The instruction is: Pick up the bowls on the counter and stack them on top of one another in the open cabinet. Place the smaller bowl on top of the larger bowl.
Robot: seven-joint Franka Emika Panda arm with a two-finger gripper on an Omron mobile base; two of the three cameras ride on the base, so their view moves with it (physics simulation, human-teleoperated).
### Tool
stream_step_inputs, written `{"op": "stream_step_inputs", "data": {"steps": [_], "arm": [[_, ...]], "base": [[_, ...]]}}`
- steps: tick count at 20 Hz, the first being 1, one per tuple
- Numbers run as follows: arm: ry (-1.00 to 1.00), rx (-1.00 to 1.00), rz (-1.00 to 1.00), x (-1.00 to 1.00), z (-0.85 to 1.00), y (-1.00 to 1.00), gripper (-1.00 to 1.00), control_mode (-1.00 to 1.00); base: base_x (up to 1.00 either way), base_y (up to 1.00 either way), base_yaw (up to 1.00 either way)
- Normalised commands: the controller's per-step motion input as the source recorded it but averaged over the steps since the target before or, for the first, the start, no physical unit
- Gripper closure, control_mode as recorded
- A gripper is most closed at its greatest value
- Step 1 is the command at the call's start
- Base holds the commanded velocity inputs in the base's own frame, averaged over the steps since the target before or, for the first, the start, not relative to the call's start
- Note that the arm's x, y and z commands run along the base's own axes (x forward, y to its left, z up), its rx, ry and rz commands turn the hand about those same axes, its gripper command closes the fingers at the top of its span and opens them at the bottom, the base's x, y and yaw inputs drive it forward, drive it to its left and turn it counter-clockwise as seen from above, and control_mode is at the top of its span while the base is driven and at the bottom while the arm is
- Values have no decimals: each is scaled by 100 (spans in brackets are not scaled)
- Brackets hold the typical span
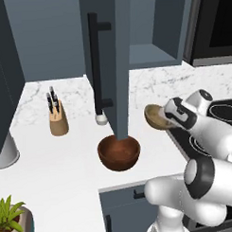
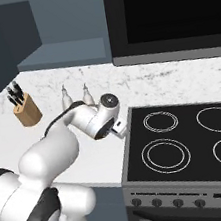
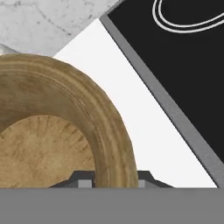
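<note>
The smaller bowl (image 1: 155, 117), light tan and shallow, hangs tilted over the counter's (image 1: 67, 157) right end beside the cooktop, with my gripper (image 1: 167, 117) shut on its rim. In the hand view that rim (image 3: 109, 131) runs down between my fingertips (image 3: 85, 180). The larger bowl (image 1: 119, 153), dark reddish-brown, sits upright on the counter below the open cabinet door (image 1: 109, 66), left of and apart from the gripper. The cabinet's blue-grey shelf (image 1: 149, 54) lies open behind the door, above the counter.
The door's long black handle (image 1: 94, 62) faces left. A knife block (image 1: 58, 119) and two bottles (image 1: 101, 119) stand on the counter; a plant (image 1: 10, 218) is at front left. A black cooktop (image 2: 189, 145) lies to the right, under a black microwave (image 2: 167, 10).
</note>
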Motion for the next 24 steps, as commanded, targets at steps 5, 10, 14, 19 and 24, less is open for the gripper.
{"op": "stream_step_inputs", "data": {"steps": [5, 10, 14, 19, 24], "arm": [[-12, -11, 7, -23, 69, 81, 100, -100], [-2, -23, 8, -18, 37, 97, 100, -100], [1, -22, 10, -22, 0, 51, 100, -100], [3, -10, 8, -8, -9, 30, 100, -100], [2, -5, 7, 0, -10, 46, 100, -100]], "base": [[0, 0, 0], [0, 0, 0], [0, 0, 0], [0, 0, 0], [0, 0, 0]]}}
